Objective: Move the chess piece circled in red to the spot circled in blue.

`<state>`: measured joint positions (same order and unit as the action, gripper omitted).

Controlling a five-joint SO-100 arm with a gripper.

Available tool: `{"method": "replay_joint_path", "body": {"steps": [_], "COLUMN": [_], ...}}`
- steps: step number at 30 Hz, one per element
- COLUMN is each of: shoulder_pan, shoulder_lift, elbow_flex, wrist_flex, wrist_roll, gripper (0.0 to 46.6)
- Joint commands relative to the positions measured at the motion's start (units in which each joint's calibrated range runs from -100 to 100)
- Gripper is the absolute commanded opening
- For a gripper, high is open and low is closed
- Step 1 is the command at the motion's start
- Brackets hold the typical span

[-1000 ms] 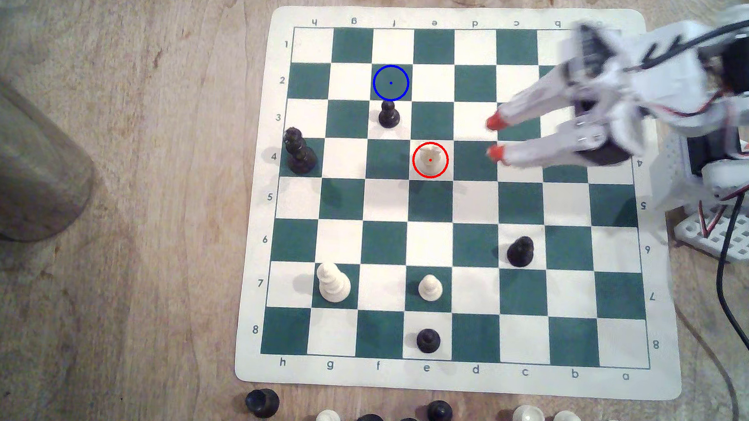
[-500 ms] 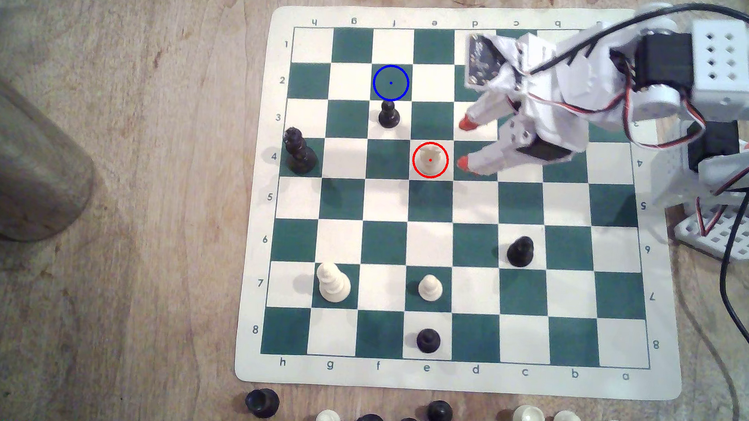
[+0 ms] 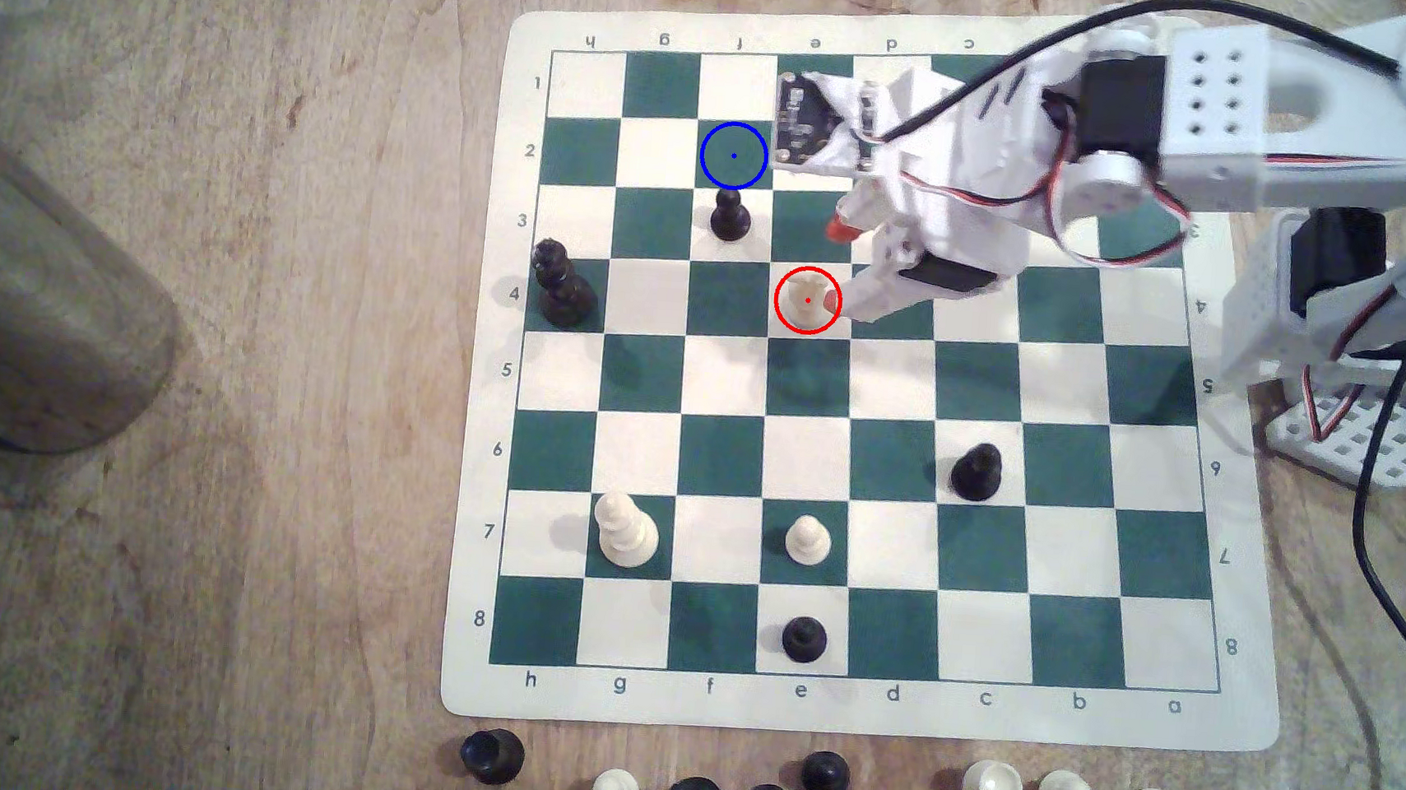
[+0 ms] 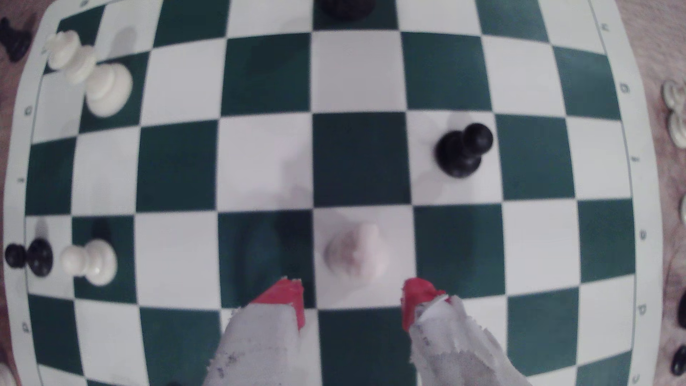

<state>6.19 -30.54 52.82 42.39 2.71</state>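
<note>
While the red-tipped fingers (image 4: 417, 297) were held spread and empty, the chess piece (image 3: 807, 298) was seen upright on its red-ringed white square, just ahead of the gap between them.

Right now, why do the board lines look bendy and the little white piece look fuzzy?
In the wrist view the wide lens curves the board lines near the edges, and the little white piece sits close to the camera, so it looks soft and washed out between the open gripper tips. In the exterior view the lines run straight and the piece looks clearer.
</note>
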Motion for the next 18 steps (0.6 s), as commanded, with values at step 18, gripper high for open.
{"method": "replay_joint_path", "body": {"steps": [18], "shoulder_pan": [-0.9], "shoulder_lift": [7.8], "elbow_flex": [-4.1], "wrist_flex": [-8.5], "wrist_roll": [-1.2], "gripper": [13.8]}}
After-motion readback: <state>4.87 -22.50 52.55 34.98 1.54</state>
